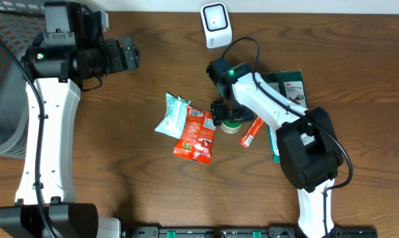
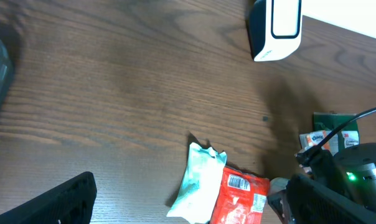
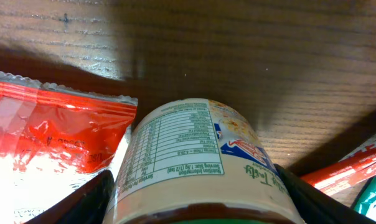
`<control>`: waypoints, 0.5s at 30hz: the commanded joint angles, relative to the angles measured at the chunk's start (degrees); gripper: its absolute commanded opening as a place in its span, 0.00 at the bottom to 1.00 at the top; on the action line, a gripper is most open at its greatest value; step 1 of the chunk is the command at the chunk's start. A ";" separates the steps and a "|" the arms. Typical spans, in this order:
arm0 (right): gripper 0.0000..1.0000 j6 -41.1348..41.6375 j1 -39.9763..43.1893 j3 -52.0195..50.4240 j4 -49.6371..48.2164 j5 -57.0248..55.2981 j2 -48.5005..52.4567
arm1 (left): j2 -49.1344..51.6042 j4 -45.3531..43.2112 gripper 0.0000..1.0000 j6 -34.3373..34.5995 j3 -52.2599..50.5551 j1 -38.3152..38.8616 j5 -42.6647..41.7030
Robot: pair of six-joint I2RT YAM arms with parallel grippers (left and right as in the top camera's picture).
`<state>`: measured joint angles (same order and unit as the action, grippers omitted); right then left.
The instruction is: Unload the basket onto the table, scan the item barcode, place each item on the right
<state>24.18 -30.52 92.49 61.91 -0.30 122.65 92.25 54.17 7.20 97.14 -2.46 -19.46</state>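
Jar (image 3: 194,146) sits inside right pincer (image 3: 197,202), lid end toward wrist, long axis along pincer's reach; on worktop (image 1: 153,66) beside red packet (image 1: 197,135); clamped or not, cannot tell; left pincer (image 1: 129,54) released, well apart.

Green package (image 1: 292,89), right side of bench: red "3M" mark legible. Red packet (image 1: 195,135): white barcode label (image 2: 238,182) near one end, digits not readable. Jar (image 3: 194,155): nutrition table was printed on its side, type too small to read; red-and-blue logo and green script beside it, illegible.
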 commanded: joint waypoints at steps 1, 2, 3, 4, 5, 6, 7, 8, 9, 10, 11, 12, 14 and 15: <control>0.71 0.85 -0.55 -0.46 -0.42 -1.36 0.33 | 0.22 0.22 0.97 -0.55 0.59 -0.02 -0.66; 0.69 0.87 -0.55 -0.46 -0.44 -1.36 0.33 | 0.22 0.22 0.97 -0.55 0.59 -0.02 -0.66; 0.64 0.85 -0.55 -0.46 -0.42 -1.33 0.33 | 0.22 0.22 0.97 -0.55 0.59 -0.02 -0.66; 0.62 0.85 -0.55 -0.46 -0.37 -1.33 0.33 | 0.22 0.22 0.97 -0.55 0.59 -0.02 -0.66; 0.60 0.85 -0.55 -0.46 -0.26 -1.36 0.33 | 0.22 0.22 0.97 -0.55 0.59 -0.02 -0.66; 0.60 0.85 -0.55 -0.46 -0.13 -1.36 0.31 | 0.22 0.22 0.97 -0.55 0.59 -0.02 -0.66; 0.59 0.87 -0.55 -0.46 -0.13 -1.33 0.31 | 0.22 0.22 0.97 -0.55 0.59 -0.02 -0.66; 0.59 0.87 -0.52 -0.44 -0.17 -1.33 0.31 | 0.22 0.22 0.97 -0.55 0.59 -0.02 -0.66; 0.59 0.87 -0.44 -0.33 -0.13 -1.33 0.24 | 0.22 0.22 0.97 -0.55 0.59 -0.02 -0.66; 0.59 0.85 -0.39 -0.09 0.02 -1.31 0.24 | 0.22 0.22 0.97 -0.55 0.59 -0.02 -0.66; 0.58 0.85 -0.26 0.57 0.59 -1.31 0.13 | 0.22 0.22 0.97 -0.55 0.59 -0.02 -0.66; 0.55 0.85 -0.17 1.20 0.98 -1.33 0.04 | 0.22 0.22 0.97 -0.55 0.59 -0.02 -0.66; 0.54 0.81 -0.07 2.84 2.16 -1.36 -0.37 | 0.22 0.22 0.97 -0.55 0.59 -0.02 -0.66; 0.52 0.50 -0.04 4.04 2.97 -1.33 -0.70 | 0.22 0.22 0.97 -0.55 0.59 -0.02 -0.66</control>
<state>24.56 -30.50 93.21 63.79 -0.89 122.63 92.25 54.17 7.20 97.14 -2.46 -19.46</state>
